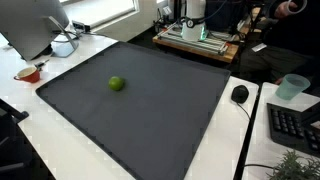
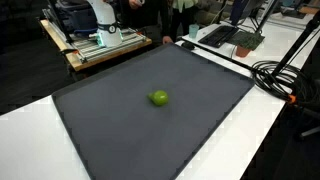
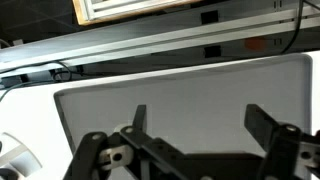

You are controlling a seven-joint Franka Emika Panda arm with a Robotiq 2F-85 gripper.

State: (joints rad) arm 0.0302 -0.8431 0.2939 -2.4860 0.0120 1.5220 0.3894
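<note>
A white surface [image 1: 55, 140] carries a dark grey mat [image 1: 150, 115]; daylight enters through a window [image 1: 100, 8] beside a monitor [image 1: 35, 25]; a wooden bench [image 2: 100, 52] stands beyond; black cables [image 2: 285, 75] trail over one edge; a keyboard [image 1: 295, 125] and a mouse [image 1: 240, 94] lie beside the mat.

Looks like a robotics lab set up in an office space. There are white desks [image 1: 50, 130] with a monitor [image 1: 35, 25], keyboard [image 1: 295, 125] and mouse [image 1: 240, 94]. A big dark mat [image 2: 150, 130] covers the work area. A wooden bench [image 2: 100, 48] loaded with machinery sits at the back, and thick cables [image 2: 280, 75] snake across the desk.
</note>
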